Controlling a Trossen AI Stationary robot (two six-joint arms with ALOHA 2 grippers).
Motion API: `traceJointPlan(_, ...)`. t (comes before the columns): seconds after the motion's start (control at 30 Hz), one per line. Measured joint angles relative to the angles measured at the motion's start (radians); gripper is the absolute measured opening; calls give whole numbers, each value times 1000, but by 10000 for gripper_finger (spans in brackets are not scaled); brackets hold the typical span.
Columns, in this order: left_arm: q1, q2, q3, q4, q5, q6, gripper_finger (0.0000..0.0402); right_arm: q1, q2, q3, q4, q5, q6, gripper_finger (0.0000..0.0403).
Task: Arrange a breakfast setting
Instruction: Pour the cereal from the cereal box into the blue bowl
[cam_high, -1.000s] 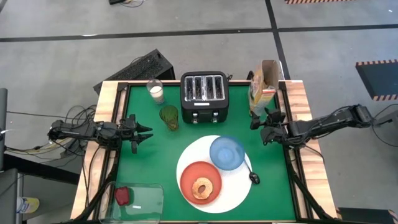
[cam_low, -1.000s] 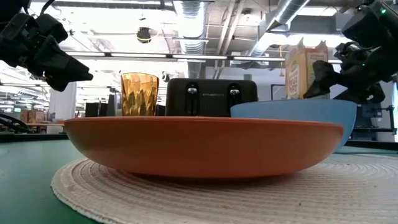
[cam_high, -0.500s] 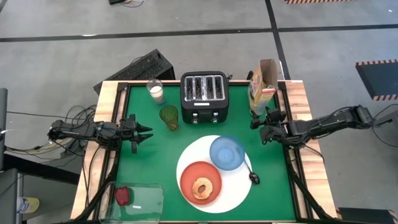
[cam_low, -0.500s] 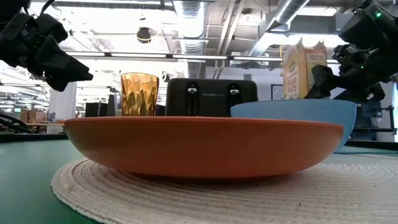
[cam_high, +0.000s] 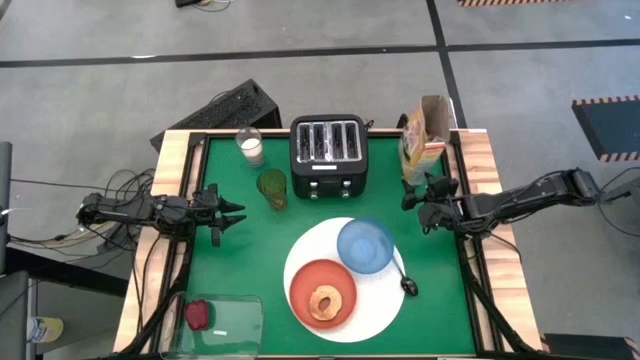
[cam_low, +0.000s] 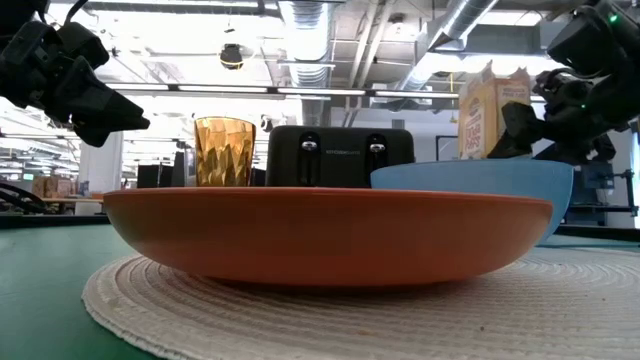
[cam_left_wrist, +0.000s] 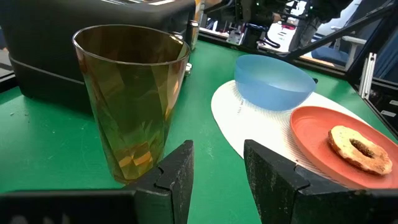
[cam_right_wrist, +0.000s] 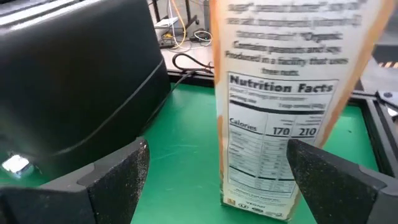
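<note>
Landmark: black toaster (cam_high: 328, 156) at the back of the green bench (cam_high: 250, 270).

Right hand (cam_high: 412, 195), fingers spread, sits right of the toaster; its wrist view shows the cereal box (cam_right_wrist: 283, 106) upright between the fingers, untouched.

Left hand (cam_high: 236, 213), fingers apart and empty, waits left of the toaster, near the amber glass (cam_left_wrist: 132, 102).

In front of the toaster: white placemat (cam_high: 375, 308) carrying blue bowl (cam_high: 365, 245) and orange-red plate (cam_high: 322, 292) with bagel (cam_high: 323, 303). Only the high view shows the spoon (cam_high: 407, 281) and the milk glass (cam_high: 250, 146).
</note>
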Motion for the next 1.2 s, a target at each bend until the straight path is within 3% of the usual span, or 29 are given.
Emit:
traceJointPlan(0.17, 0, 0, 0, 0, 0, 0, 128, -25, 0, 0, 0, -1, -55, 400)
traceJointPlan(0.37, 0, 0, 0, 0, 0, 0, 128, -75, 0, 0, -2, -1, 7, 400)
traceJointPlan(0.6, 0, 0, 0, 0, 0, 0, 128, -31, -3, 0, -8, -2, 14, 400)
traceJointPlan(0.87, 0, 0, 0, 0, 0, 0, 128, 11, -1, 0, -236, 10, 286, 400)
traceJointPlan(1.07, 0, 0, 0, 0, 0, 0, 128, 10, -2, 0, -255, 116, 278, 400)
traceJointPlan(1.2, 0, 0, 0, 0, 0, 0, 128, -16, -1, 0, -245, 109, 276, 400)
